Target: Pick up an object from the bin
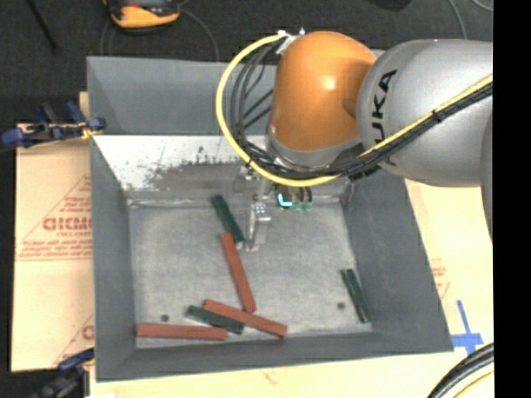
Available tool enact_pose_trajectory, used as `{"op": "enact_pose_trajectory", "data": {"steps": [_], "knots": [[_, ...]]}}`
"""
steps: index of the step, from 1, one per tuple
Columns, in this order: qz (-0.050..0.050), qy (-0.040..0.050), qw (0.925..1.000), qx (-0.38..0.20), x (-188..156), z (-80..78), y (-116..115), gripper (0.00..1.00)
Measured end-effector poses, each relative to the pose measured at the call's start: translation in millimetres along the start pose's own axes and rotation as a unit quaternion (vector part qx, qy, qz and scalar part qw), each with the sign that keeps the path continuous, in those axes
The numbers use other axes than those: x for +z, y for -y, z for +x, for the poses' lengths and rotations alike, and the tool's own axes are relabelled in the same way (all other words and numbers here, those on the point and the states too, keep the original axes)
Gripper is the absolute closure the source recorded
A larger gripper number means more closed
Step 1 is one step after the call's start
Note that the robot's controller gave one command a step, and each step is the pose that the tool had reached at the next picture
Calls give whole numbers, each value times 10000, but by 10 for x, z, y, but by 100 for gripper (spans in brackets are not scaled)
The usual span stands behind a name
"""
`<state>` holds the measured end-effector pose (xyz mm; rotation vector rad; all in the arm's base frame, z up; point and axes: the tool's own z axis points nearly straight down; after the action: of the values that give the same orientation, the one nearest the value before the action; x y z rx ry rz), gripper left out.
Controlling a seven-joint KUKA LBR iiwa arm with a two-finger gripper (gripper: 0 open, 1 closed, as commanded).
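Your claw, apart or together you cannot tell, hangs just beside the dark green stick and near the red stick; descending off-centre, it may knock both askew.

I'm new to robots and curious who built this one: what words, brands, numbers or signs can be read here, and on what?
"KUKA": black letters on the rounded silver-grey metal robot arm.
Red-brown flat sticks and dark green flat sticks in the grey metal bin: no lettering seen.
Orange and black handheld device above the bin: screen too small to read.
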<state>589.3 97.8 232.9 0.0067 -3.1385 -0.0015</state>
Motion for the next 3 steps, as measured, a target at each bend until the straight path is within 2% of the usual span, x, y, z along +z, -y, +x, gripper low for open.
{"op": "enact_pose_trajectory", "data": {"steps": [1, 2, 3], "knots": [[-3, 38, 10000, 9, -44, -15, 5, 0], [-6, 64, 9998, 172, 450, 157, -87, 0], [3, 54, 9984, -558, 1122, 179, -72, 0]]}}
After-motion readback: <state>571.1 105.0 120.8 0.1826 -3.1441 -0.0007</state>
